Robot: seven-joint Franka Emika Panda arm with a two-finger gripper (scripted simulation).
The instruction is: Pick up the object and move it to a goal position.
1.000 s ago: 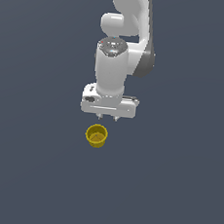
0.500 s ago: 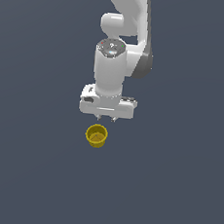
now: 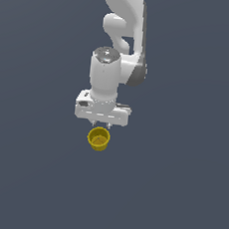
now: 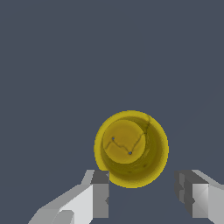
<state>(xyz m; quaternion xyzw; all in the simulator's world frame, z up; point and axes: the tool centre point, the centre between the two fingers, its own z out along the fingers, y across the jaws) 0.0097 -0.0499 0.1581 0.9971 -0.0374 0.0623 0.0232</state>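
- Lower than a second ago, the white arm now hangs closer above the cup.
- Its gripper is spread wide, holding nothing.
- Yellow cup stands upright on the grey floor, just beneath the fingers.

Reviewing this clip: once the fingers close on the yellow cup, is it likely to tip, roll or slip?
The cup stands upright with its mouth up, so it probably sits stable until touched. Its round, slightly tapered wall looks smooth, so it may slide in a loose grip, and would likely roll if knocked over. It is hollow, so probably light. The open gripper is narrower than it.
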